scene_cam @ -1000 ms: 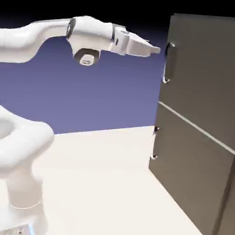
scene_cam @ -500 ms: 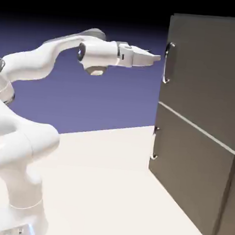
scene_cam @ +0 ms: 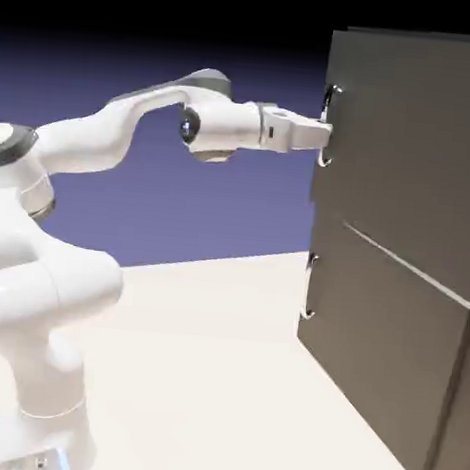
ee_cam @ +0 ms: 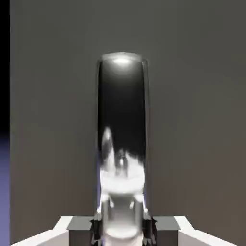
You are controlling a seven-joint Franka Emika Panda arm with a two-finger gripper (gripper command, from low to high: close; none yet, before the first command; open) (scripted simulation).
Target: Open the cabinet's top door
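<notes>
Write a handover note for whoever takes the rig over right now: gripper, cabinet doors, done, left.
Gripper: the two-finger gripper is shut on the curved silver bar handle of the top door.
Where things are: the dark grey-brown top door is at the exterior view's right, above the matching lower door, which looks closed.
Done: handle gripped; the top door looks slightly ajar, its handle edge standing out past the lower door.
Left: swing the top door open; it is far from wide open. I'd keep the grip and pull gently along the door's arc.
</notes>
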